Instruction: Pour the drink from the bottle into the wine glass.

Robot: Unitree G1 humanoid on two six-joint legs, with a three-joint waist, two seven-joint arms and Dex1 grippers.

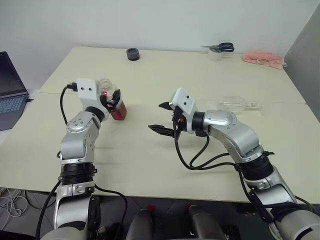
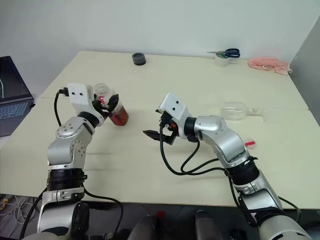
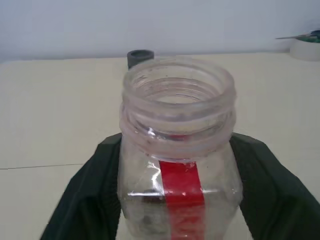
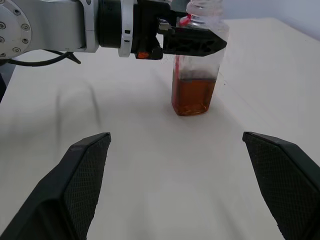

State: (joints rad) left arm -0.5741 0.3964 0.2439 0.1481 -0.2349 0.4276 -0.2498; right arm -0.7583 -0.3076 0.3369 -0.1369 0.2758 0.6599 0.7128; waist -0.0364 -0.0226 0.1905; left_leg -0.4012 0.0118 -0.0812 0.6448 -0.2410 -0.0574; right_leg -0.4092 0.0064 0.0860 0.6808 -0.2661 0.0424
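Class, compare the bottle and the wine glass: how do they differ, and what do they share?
The bottle stands upright; the wine glass lies on its side. The bottle holds amber drink; the glass looks empty. The bottle carries a red label; the glass is plain. Both are clear.

A vertical red label strip is borne by the small clear plastic bottle [image 3: 177,165] between the black fingers [image 3: 85,195]. Translucent amber drink [image 4: 193,96] is seen in its lower part.
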